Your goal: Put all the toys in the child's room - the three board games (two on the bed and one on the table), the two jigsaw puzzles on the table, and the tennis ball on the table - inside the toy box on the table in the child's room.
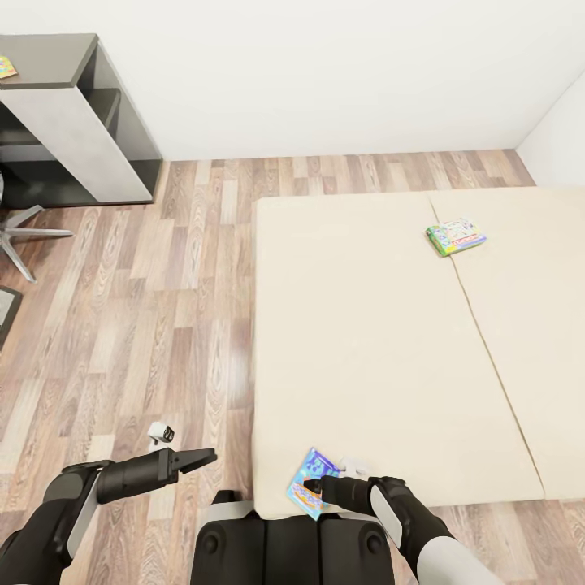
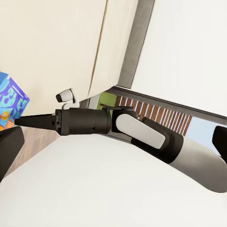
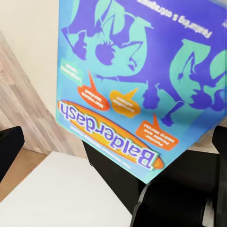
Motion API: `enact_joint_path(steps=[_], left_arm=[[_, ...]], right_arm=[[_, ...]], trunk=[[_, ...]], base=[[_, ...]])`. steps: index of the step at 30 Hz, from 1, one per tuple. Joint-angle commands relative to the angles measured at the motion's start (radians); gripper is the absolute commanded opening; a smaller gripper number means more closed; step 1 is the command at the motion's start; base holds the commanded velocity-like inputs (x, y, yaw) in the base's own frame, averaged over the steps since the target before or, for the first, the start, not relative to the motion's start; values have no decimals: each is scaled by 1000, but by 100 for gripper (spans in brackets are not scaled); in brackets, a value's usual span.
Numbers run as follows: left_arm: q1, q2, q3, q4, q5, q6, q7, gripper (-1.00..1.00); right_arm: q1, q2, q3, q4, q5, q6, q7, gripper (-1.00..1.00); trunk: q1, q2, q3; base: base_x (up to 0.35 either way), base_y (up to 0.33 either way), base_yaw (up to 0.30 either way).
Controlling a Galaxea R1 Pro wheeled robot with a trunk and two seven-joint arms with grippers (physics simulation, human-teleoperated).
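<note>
A light blue board game (image 1: 311, 481), printed "Balderdash" (image 3: 137, 85), lies at the near left corner of the beige bed (image 1: 366, 341), overhanging the edge. My right gripper (image 1: 312, 487) is open at this box, with a finger (image 3: 9, 146) on either side of it in the right wrist view; in the left wrist view its tip (image 2: 21, 121) reaches the box (image 2: 9, 101). A second, green-edged board game (image 1: 456, 237) lies far across the bed. Over the wood floor, left of the bed, my left gripper (image 1: 207, 457) is open and holds nothing. The toy box and the tennis ball are out of view.
A dark grey desk with a white panel (image 1: 73, 114) stands against the far wall at the left, with a small colourful flat item (image 1: 6, 67) on top. A chair's legs (image 1: 24, 231) show at the left edge. Wood floor (image 1: 162, 309) lies between desk and bed.
</note>
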Motion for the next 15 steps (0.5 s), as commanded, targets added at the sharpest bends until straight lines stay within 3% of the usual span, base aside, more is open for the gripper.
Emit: enact_joint_path(steps=[1,15], left_arm=[[0,0,0,0,0,11,-4,100],[0,0,-1,0,0,11,-4,100]], right_arm=[[0,0,-1,-1,-7,8,-1,100],[0,0,-1,-1,-7,8,-1,100]], trunk=[[1,-1,-1],[1,-1,-1]], base=[[0,59,0],[0,46,0]])
